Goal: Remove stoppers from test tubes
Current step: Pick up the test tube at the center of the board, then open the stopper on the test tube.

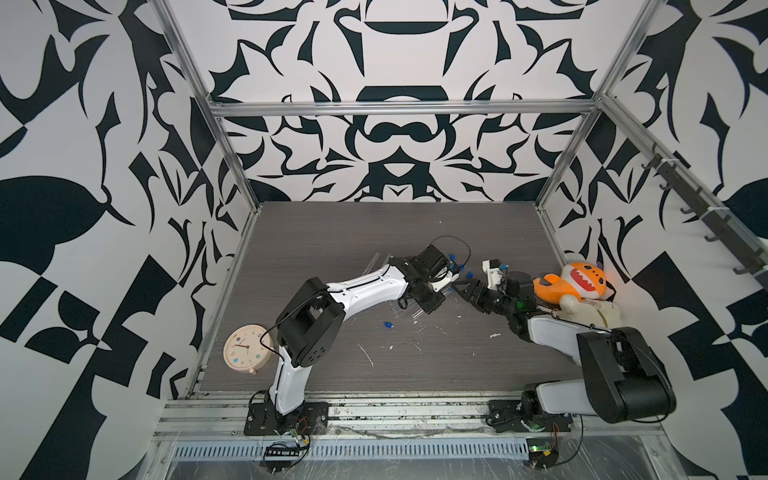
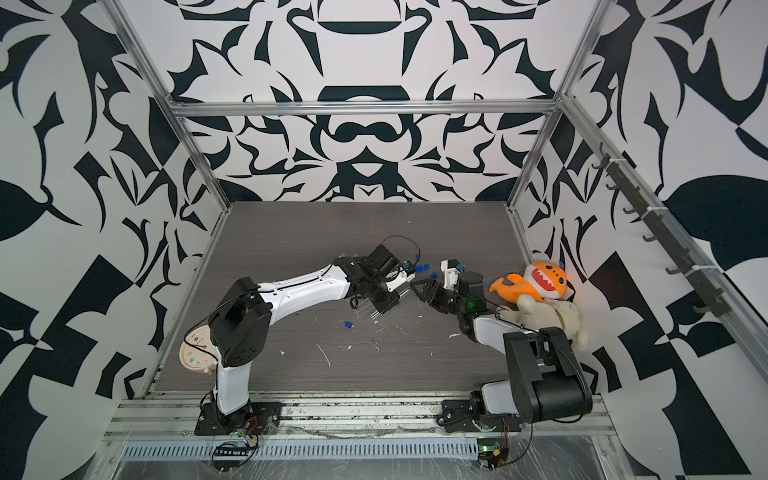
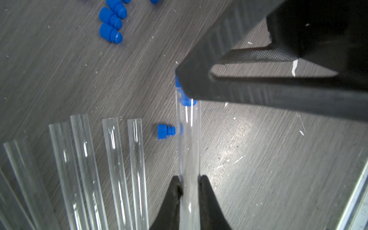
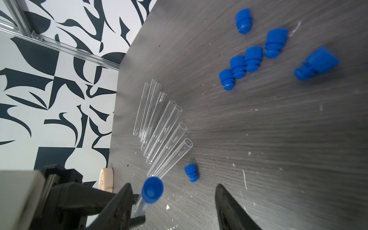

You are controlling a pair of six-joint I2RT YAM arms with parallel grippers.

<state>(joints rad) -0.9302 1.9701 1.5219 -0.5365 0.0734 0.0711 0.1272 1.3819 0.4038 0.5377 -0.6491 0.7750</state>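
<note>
Blue is what catches the eye first: small ribbed plugs, each with a rounded nose. One stopper [image 4: 152, 189] sits in the mouth of a clear, slim test tube [image 3: 189, 143]. The left jaws pinch that tube tight partway along its length, just beside a fan of empty tubes [image 4: 159, 127] lying open-mouthed on the desk [image 1: 332, 249]. The right jaws stand apart on either side of the plugged end, one side close against it and the other well clear, so nothing is gripped there. A lone stopper [image 3: 166, 131] lies on its side just beside the fan, between it and the held tube. A cluster of six stoppers [image 4: 245, 59] is scattered beyond the fan's open ends. The desk is dark grey wood-grain, speckled with white flecks and scratches. A cream clock [image 1: 248, 347] stands well away from the fan on the left arm's side. On the opposite side, equally far from the fan, an orange plush toy [image 1: 582, 282] slumps against the wall. The walls [image 1: 395, 145] carry a bold black-and-white swirling pattern, framed by aluminium rails [image 1: 399, 109].
</note>
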